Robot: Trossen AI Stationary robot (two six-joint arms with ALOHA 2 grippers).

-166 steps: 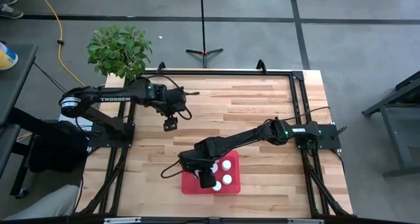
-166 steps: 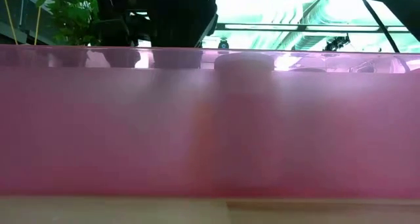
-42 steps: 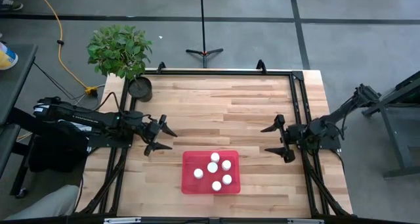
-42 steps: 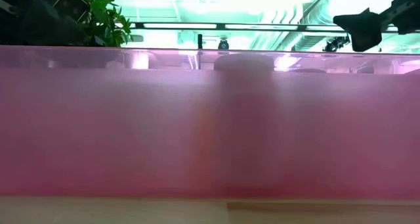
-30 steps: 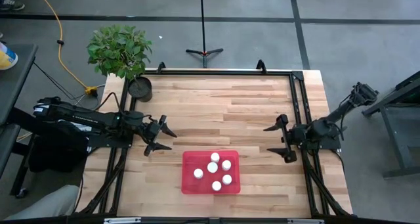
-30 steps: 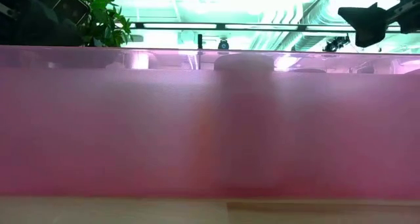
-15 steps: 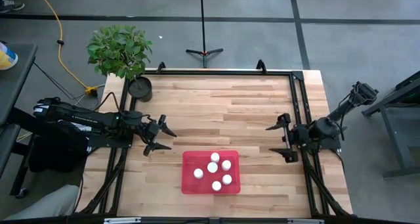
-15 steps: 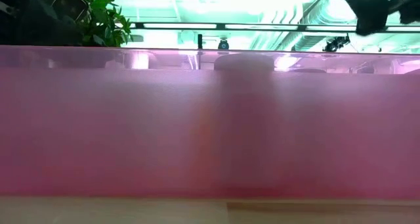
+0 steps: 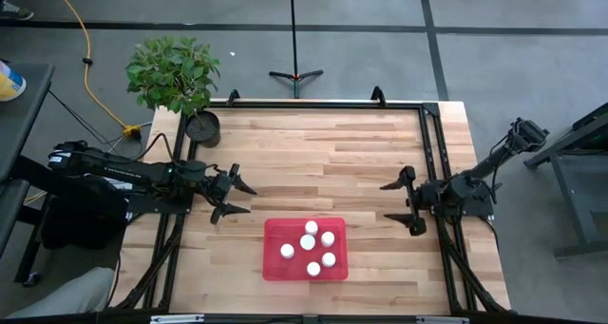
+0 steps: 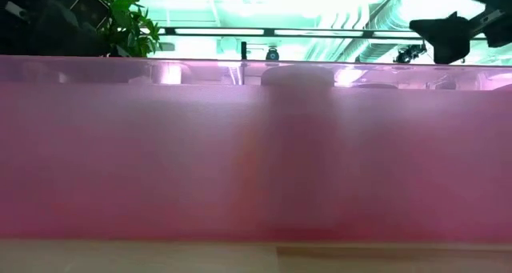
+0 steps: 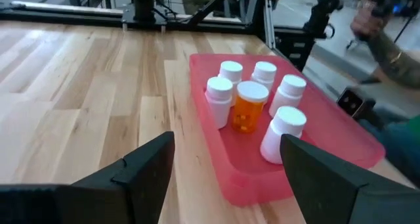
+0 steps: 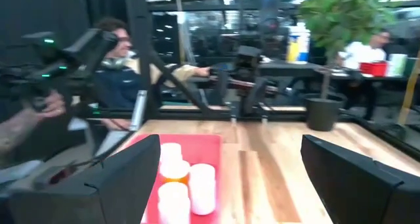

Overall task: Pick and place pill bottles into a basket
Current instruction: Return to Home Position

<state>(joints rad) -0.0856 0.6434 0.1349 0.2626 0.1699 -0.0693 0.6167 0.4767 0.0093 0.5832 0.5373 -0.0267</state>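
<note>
Risk slight: six pill bottles (image 9: 308,241) upright inside basket (image 9: 274,231), lower centre; left pincer (image 9: 249,200) and right pincer (image 9: 386,201) spread, empty; toppling only through stray sweep.

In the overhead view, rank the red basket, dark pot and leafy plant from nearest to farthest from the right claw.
From the right claw:
1. red basket, table's lower middle.
2. dark pot, table's upper-left corner.
3. leafy plant, beyond the pot.
</note>
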